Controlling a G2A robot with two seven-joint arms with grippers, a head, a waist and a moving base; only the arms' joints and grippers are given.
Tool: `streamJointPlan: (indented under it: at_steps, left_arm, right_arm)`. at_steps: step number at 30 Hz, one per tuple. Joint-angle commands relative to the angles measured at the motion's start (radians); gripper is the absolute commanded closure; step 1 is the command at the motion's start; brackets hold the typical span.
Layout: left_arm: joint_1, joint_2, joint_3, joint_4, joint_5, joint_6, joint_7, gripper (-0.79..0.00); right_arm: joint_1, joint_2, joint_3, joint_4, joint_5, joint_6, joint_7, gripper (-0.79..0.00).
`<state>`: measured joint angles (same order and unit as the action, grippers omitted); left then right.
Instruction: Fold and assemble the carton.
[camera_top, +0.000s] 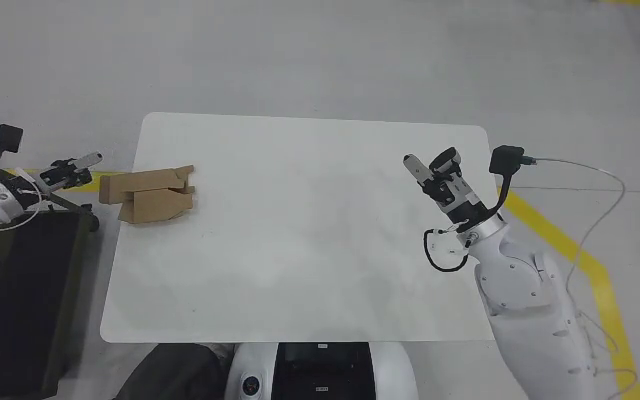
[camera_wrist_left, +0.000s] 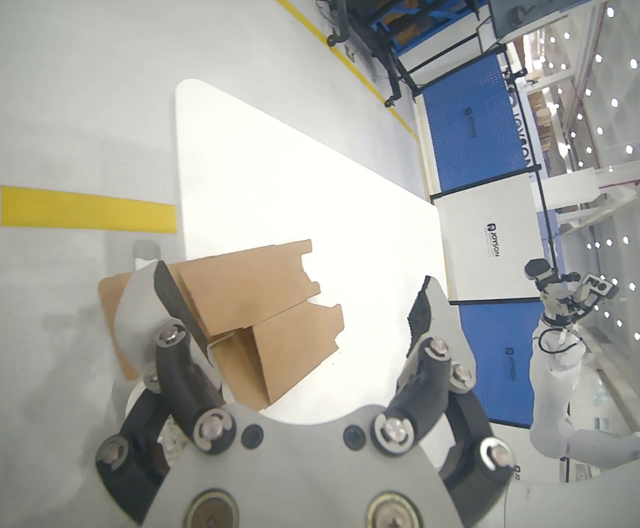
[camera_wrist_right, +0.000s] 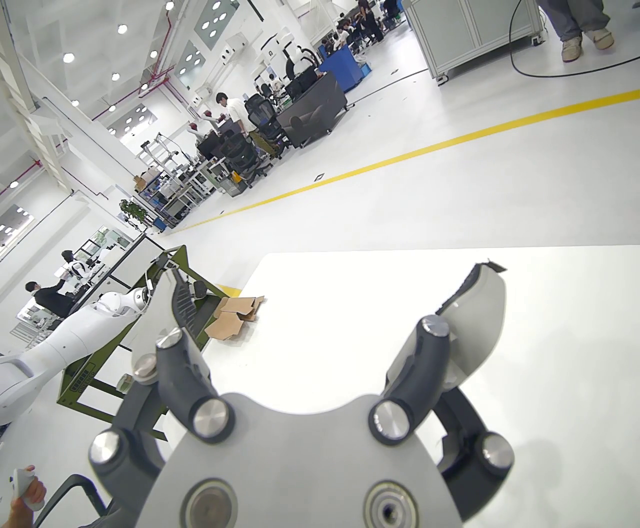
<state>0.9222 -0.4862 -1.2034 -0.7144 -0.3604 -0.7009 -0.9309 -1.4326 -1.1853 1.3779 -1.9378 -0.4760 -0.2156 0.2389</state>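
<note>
Carton (camera_top: 152, 196) overhangs table (camera_top: 300, 260) edge, partly hidden behind left gripper (camera_wrist_left: 294, 280); its jaws, right gripper (camera_wrist_right: 328, 272) jaws spread.

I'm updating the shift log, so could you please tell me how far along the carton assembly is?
Done: nothing visibly; the carton lies unassembled at the table edge, flaps loose. In hand: nothing; the left jaws stand open close beside it, the right jaws open over the opposite side. Left: gripping, folding and assembling are all still to do.
</note>
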Motion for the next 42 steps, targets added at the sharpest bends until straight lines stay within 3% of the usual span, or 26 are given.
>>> streamJointPlan:
  at_steps: [1,8,19,23,24,27,37,40,42]
  left_arm:
    - [-0.019,-0.007,0.011,0.045,0.034,0.011,-0.001,-0.785]
    - [-0.093,-0.051,0.072,0.155,0.149,0.074,0.081,-0.785]
    - [-0.198,-0.147,0.153,0.323,0.149,0.153,0.092,-0.785]
    - [-0.231,-0.177,0.164,0.380,0.126,0.162,0.067,-0.597]
    - [-0.239,-0.184,0.167,0.392,0.125,0.163,0.063,-0.499]
    - [-0.260,-0.199,0.174,0.421,0.133,0.160,0.060,-0.400]
    - [-0.296,-0.230,0.181,0.488,0.149,0.197,0.052,-0.311]
    - [-0.301,-0.235,0.179,0.498,0.153,0.196,0.051,-0.259]
    - [-0.303,-0.236,0.177,0.503,0.155,0.192,0.049,-0.172]
  right_arm:
    - [0.000,0.000,0.000,0.000,0.000,0.000,0.000,-0.785]
    - [0.000,0.000,0.000,0.000,0.000,0.000,0.000,-0.785]
    - [0.000,0.000,0.000,0.000,0.000,0.000,0.000,-0.785]
    - [0.000,0.000,0.000,0.000,0.000,0.000,0.000,-0.785]
    - [0.000,0.000,0.000,0.000,0.000,0.000,0.000,-0.785]
    - [0.000,0.000,0.000,0.000,0.000,0.000,0.000,-0.785]
    - [0.000,0.000,0.000,0.000,0.000,0.000,0.000,-0.785]
    - [0.000,0.000,0.000,0.000,0.000,0.000,0.000,-0.785]
    - [0.000,0.000,0.000,0.000,0.000,0.000,0.000,-0.785]
